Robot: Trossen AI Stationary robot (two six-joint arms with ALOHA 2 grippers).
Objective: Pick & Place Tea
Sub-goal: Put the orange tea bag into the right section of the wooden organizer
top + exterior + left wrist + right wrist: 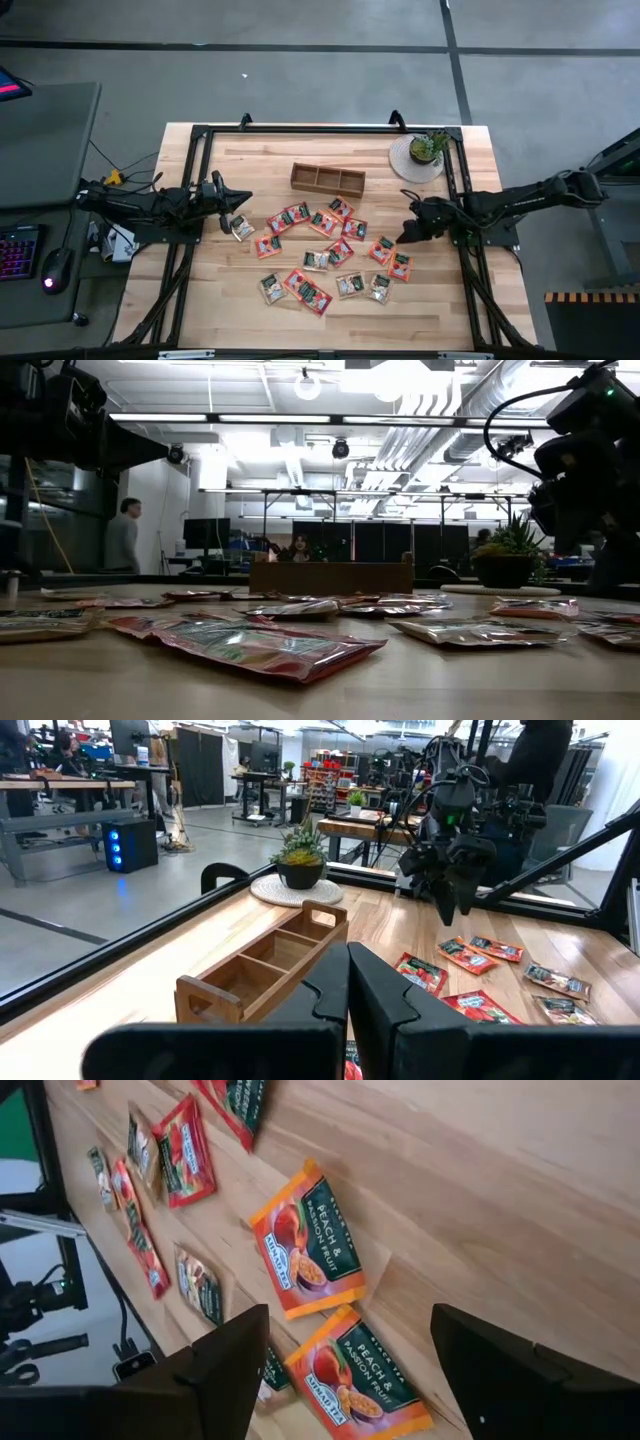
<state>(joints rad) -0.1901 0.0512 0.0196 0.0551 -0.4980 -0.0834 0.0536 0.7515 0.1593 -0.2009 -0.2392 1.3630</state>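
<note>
Tea sachets (325, 255) lie scattered flat over the middle and lower middle of the table (230, 300) in the high view, red-orange ones mixed with pale grey-green ones, none in the tray.

Nearest the lower edge of the high view: a loose row of four or five sachets, with a red-orange one (312, 295) at lower centre. Same sachet likely the big red one in the foreground of the low view (250, 645), lying flat.

Mid frame, left: left gripper (238, 212) sits well above the table's left side. A pale sachet (243, 229) lies nearer the lower edge than its tip. Left wrist view shows the two dark fingers (390, 1005) pressed together, closed; whether they pinch anything, cannot tell.

Mid frame, right: right gripper (408, 232) hangs over the right end of the scatter. Right wrist view shows its fingers (215, 1370) spread wide, open, nothing between them, with two orange-edged peach sachets (310, 1245) flat on the wood below.

Farther up: wooden tray (328, 180), three compartments, upper centre of the table, well apart from both grippers.

Farthest, upper right of the table: small potted plant (428, 147) on a round pale mat (405, 162).

Low view background: a person (122, 540) stands at far left.
</note>
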